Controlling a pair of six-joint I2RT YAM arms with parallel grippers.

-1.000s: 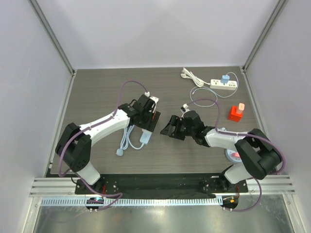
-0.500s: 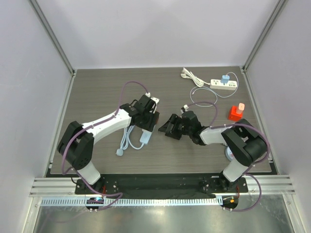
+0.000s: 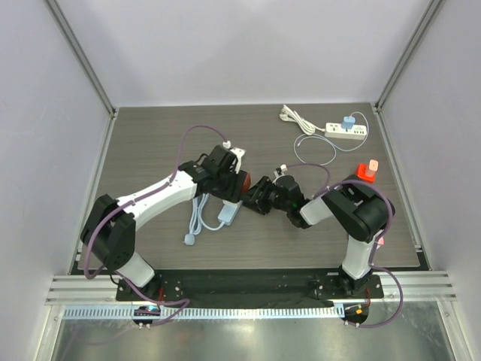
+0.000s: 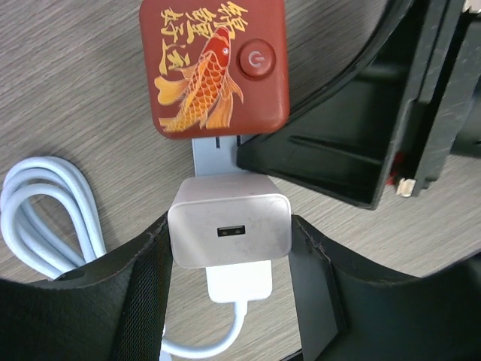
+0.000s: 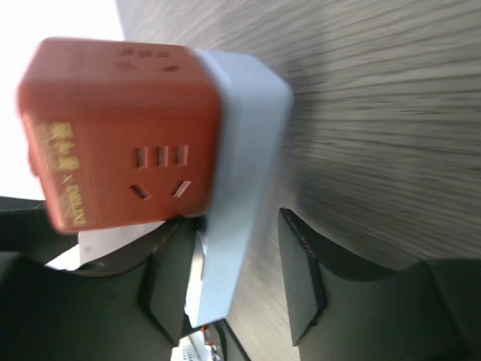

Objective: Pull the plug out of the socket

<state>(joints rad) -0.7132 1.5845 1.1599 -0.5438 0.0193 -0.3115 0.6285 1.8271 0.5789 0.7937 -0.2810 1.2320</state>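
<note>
Wood-grain table (image 3: 150,143), centre: white plug (image 4: 229,218) seated in pale blue socket (image 4: 214,64) strip, clamped by left gripper (image 4: 230,241); right gripper (image 5: 239,233) spread, unclamped, about socket base, so socket may be dragged along unseparated.

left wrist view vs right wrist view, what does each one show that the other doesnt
Only left wrist: the fish picture and power button on top of the red socket cube, the white plug between the fingers of the left gripper, and a coiled white cable.
Only right wrist: the cube's side face with its pin holes.
Both: the red cube and the wood-grain tabletop.
</note>
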